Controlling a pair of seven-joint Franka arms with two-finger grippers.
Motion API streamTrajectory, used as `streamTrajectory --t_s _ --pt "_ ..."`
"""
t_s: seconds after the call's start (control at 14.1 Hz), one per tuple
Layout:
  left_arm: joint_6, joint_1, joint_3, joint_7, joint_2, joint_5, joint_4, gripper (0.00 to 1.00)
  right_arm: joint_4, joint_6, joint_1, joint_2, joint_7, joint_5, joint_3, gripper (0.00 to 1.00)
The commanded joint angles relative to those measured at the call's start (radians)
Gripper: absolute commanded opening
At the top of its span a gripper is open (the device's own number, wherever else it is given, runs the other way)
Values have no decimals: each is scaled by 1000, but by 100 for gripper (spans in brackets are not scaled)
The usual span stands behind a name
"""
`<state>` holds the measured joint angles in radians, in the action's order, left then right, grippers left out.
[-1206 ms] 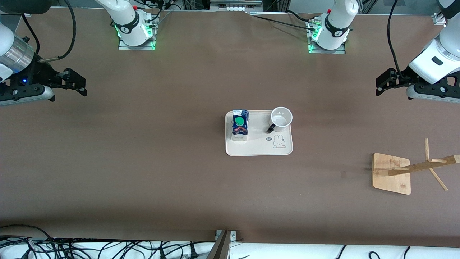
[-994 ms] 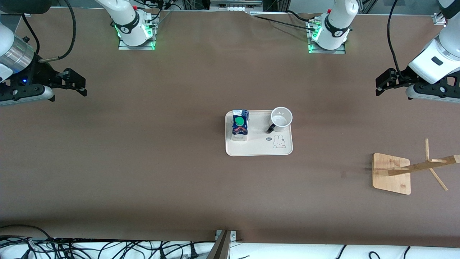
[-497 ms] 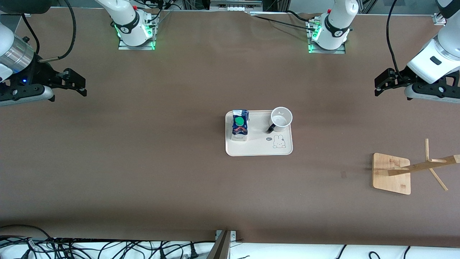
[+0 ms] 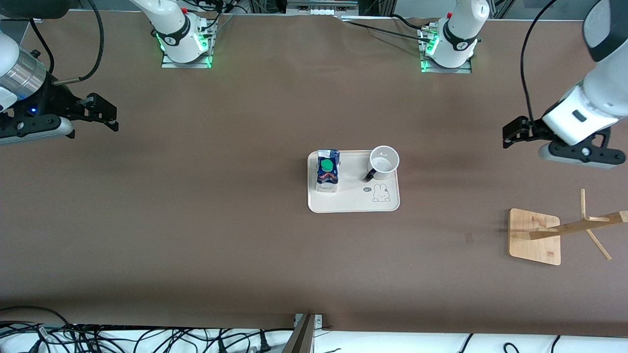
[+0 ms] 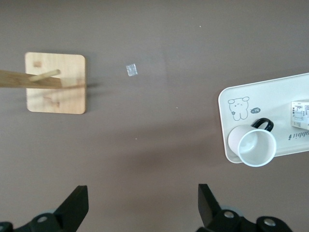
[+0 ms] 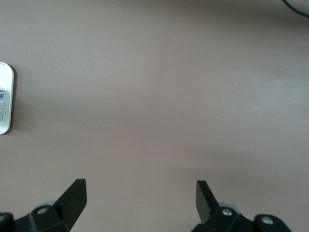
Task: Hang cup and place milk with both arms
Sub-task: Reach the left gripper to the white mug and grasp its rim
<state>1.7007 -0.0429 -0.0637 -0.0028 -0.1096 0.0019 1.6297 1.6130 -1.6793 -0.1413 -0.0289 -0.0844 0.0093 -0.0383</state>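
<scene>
The white cup (image 4: 383,161) with its black handle stands upright on a cream tray (image 4: 353,205) in the middle of the table. The blue and white milk carton (image 4: 327,171) with a green cap stands on the same tray, toward the right arm's end. My left gripper (image 4: 510,133) is open and empty over bare table, well off the tray toward the left arm's end. In the left wrist view the cup (image 5: 257,147), the tray (image 5: 227,104) and the open left gripper (image 5: 143,203) show. My right gripper (image 4: 114,119) waits, open and empty, at the right arm's end; it also shows in the right wrist view (image 6: 141,193).
A wooden cup rack (image 4: 535,237) with pegs stands near the left arm's end, nearer to the front camera than the tray; it also shows in the left wrist view (image 5: 55,82). A small scrap of tape (image 5: 131,70) lies on the table. Cables run along the front edge.
My left arm has swung toward the tray and lower in the front view. The right arm, the cup and the milk have not moved.
</scene>
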Motion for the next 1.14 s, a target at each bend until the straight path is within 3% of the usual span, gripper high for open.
streamTrajectory --t_s 0.0,0.21,0.5,0.78,1.06 --pt "23 -37 -21 -164 -90 -19 -34 100 -1 1 3 7 0 3 3 100" --pt "68 -93 -30 -247 -139 -74 -25 100 -1 0 3 6 0 3 3 100" --pt "126 -190 -92 3 -202 -77 80 100 -1 0 3 6 0 3 3 100" --pt "466 -199 -212 15 -196 -65 315 100 -1 0 3 6 0 3 3 100" --pt "700 -244 -220 11 -222 -24 464 100 -1 0 3 6 0 3 3 100"
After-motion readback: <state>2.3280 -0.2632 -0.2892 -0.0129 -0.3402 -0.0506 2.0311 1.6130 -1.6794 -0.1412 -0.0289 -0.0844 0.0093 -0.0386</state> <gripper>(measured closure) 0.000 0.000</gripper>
